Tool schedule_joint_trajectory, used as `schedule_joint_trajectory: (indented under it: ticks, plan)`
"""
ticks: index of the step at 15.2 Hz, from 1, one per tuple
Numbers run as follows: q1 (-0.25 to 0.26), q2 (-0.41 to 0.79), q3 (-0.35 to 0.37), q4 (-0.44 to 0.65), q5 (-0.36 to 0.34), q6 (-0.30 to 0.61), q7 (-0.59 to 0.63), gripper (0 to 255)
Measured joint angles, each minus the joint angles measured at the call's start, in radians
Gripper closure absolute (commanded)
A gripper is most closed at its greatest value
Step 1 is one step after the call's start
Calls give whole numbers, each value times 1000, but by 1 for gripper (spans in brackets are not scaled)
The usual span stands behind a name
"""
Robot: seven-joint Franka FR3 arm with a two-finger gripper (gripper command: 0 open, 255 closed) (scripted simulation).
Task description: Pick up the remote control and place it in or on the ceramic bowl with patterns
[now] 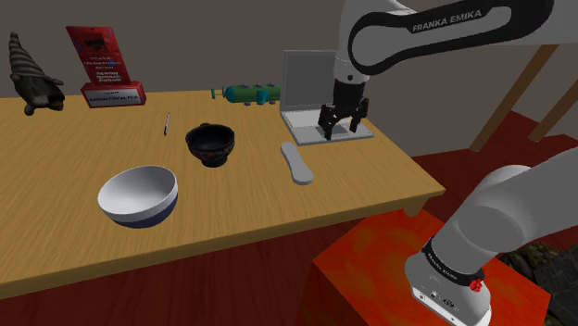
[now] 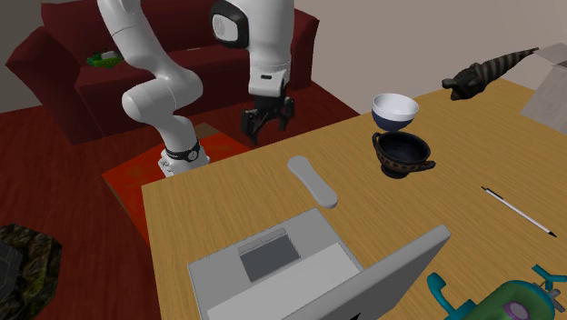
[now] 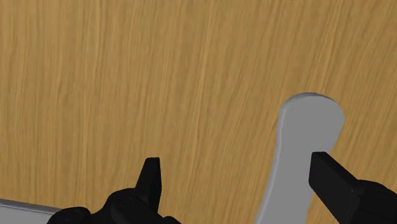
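Gripper point(image 1: 343, 127) over table point(image 1: 65, 148), laptop point(image 1: 313, 88) close beside it. Bare wood open between remote point(image 1: 296, 164) and dark bowl point(image 1: 211, 145). White bowl point(image 1: 139, 196) near dark bowl; pen point(image 1: 167, 123) apart, toward back.

FRANKA EMIKA stands in pale capitals on a dark band along the upper link of the arm point(image 1: 445, 32), which in the shoulder view passes above the laptop point(image 1: 310, 93). Lower on the same arm, below the laptop and to that view's right, a dark band point(image 1: 447, 266) carries small pale lettering too fine to read. Well to the laptop's left in that view, a red plaque point(image 1: 104, 63) bears several lines of print, none of them legible.
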Motion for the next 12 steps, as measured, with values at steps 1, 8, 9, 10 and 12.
schedule_joint_trajectory:
  ticks: [1,8,9,10,12]
  plan:
    - [2,29,11,5,6,29,20,0]
    - [1,263,64,65,13,233,139,0]
    - [1,306,71,80,8,264,158,0]
    - [1,341,76,99,4,286,176,0]
    - [0,411,81,138,-9,322,201,0]
